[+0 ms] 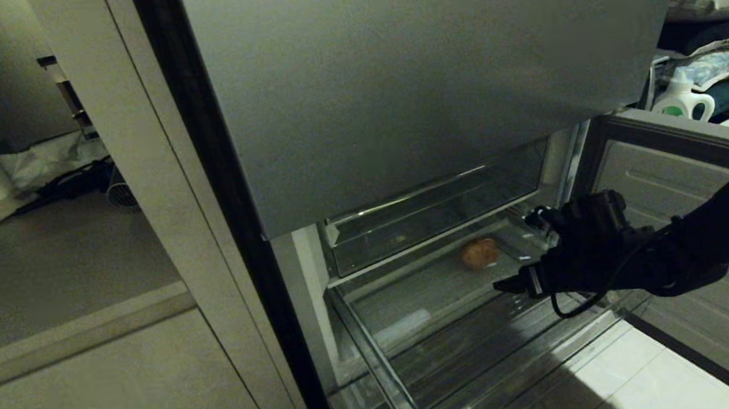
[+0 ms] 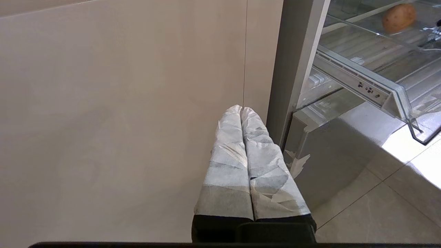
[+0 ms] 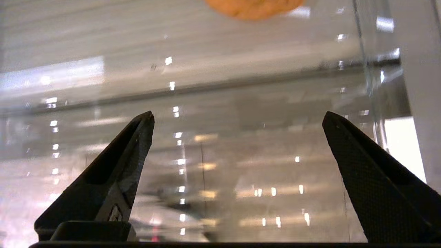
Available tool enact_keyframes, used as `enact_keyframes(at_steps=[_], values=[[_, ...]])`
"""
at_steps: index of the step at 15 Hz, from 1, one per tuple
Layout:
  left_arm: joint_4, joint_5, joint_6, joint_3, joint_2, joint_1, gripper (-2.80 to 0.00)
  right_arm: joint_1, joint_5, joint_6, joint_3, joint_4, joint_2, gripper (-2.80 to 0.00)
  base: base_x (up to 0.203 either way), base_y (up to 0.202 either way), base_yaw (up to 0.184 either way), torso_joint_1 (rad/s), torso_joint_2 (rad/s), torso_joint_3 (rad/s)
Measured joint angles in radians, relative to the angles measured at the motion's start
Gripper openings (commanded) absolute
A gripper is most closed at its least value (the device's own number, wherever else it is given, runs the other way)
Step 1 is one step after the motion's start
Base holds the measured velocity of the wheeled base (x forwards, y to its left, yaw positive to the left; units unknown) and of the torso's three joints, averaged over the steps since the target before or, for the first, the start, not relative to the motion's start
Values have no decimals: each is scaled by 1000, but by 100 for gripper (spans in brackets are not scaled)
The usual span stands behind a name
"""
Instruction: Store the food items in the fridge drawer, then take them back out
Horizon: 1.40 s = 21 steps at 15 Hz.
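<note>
Hovering with the right gripper [image 1: 526,251] spread wide and empty over the pulled-out fridge drawer [image 1: 382,360]; lying near the drawer's back, just beyond the fingertips, the orange-brown potato-like lump [image 1: 479,253]; probably feeling firm, light, slightly rolling; taking it best across its rounded middle; resting pressed together beside the fridge, the left gripper [image 2: 242,109].

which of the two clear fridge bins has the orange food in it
The lower, pulled-out drawer holds the orange-brown lump, toward its back. The upper bin just above stays pushed in, and no food shows in it. The right tool stands open by the lump.
</note>
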Motion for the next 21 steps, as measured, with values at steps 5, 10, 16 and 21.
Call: enact_keyframes(at_steps=[5, 10, 16, 21], values=[[0, 0, 0, 0, 0, 0, -280, 0, -1, 0, 105, -6, -63, 0, 0, 0, 0, 0, 0, 0], [0, 0, 0, 0, 0, 0, -280, -2, -11, 4, 63, -74, -34, 0, 0, 0, 0, 0, 0, 0], [0, 0, 0, 0, 0, 0, -280, -26, -26, 7, -63, -185, 104, 0, 0, 0, 0, 0, 0, 0], [0, 0, 0, 0, 0, 0, -280, -51, 77, 3, -104, -206, 152, 0, 0, 0, 0, 0, 0, 0]])
